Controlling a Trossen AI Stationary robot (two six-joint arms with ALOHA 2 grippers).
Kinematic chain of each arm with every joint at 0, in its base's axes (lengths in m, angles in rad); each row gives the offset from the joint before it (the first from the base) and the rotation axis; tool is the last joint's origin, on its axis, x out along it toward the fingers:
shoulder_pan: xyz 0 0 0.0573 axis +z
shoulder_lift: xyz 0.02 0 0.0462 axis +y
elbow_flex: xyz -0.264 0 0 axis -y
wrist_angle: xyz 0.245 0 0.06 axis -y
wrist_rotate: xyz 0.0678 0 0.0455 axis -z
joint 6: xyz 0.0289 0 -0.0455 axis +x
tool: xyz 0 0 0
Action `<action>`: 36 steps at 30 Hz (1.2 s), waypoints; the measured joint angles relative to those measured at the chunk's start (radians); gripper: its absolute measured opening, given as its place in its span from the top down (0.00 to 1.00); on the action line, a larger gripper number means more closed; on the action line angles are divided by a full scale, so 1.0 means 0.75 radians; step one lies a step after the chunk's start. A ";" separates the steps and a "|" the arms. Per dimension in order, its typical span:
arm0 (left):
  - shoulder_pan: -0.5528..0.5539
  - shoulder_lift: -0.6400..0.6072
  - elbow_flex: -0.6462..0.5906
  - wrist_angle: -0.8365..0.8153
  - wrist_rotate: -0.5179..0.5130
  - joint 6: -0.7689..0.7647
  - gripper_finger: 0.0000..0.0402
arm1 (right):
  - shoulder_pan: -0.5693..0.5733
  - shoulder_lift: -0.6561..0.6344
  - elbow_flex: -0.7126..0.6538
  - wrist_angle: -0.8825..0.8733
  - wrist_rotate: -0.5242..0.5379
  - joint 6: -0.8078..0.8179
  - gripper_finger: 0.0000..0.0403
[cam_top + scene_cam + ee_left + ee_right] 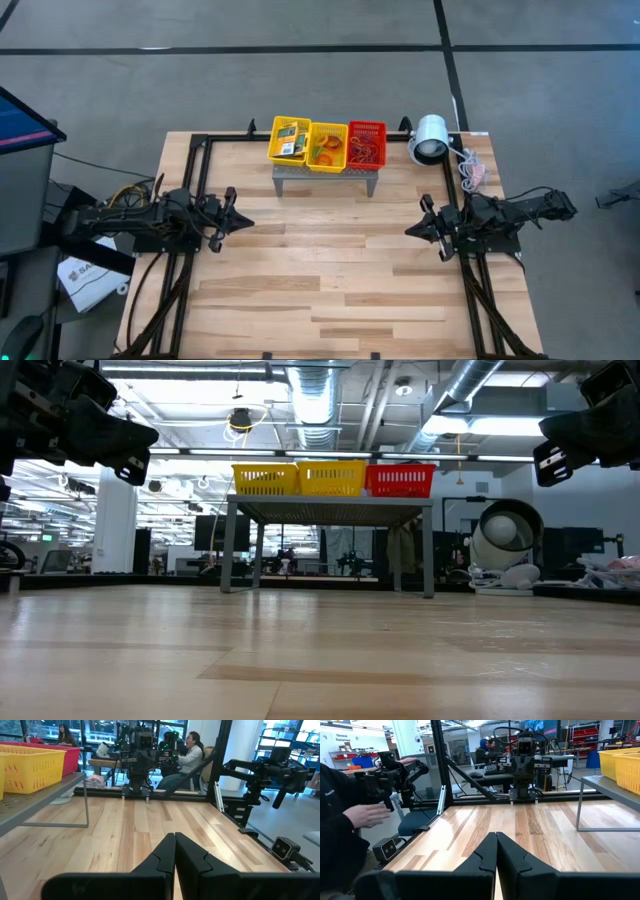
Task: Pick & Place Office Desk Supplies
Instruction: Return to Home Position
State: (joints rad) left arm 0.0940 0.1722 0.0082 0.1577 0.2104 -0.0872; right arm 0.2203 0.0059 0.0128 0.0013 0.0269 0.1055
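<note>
1. Arms parked: with all three bins up on the grey stand [325, 180], the sorting looks finished, and the step in hand appears to be the return to home.
2. Left pincer [243, 222] hovers high by the left edge of the bench [330, 290], aimed toward the middle, its fingers pressed together on nothing.
3. Right pincer [410, 230] faces it from the right edge, likewise pressed together and carrying nothing.
4. Next move, by the look of it, calls for no grasp, only both arms settling into their rest pose, well apart from the stand.
5. Stand and bins occupy the middle of the far edge, the bins touching side by side in a row.
6. Left yellow bin [272, 140] holds the crayon boxes [292, 140].
7. Middle yellow bin [327, 169] holds rubber-band loops [327, 150], orange and green among them.
8. Red bin [367, 124] holds a tangle of red and orange loops [365, 150].
9. White lamp [430, 140] lies near the far right corner, just beside the stand.
</note>
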 joint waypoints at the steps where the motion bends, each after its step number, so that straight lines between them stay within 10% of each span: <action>1: -0.001 0.000 0.001 0.000 0.000 0.000 1.00 | 0.000 0.000 0.000 0.000 0.000 0.000 1.00; 36: -0.002 -0.229 0.003 0.050 0.000 0.031 1.00 | 0.000 0.001 -0.001 0.000 0.000 0.000 1.00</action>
State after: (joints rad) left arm 0.0929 0.0002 0.0101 0.1955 0.2104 -0.0643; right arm 0.2203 0.0063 0.0124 0.0013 0.0269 0.1055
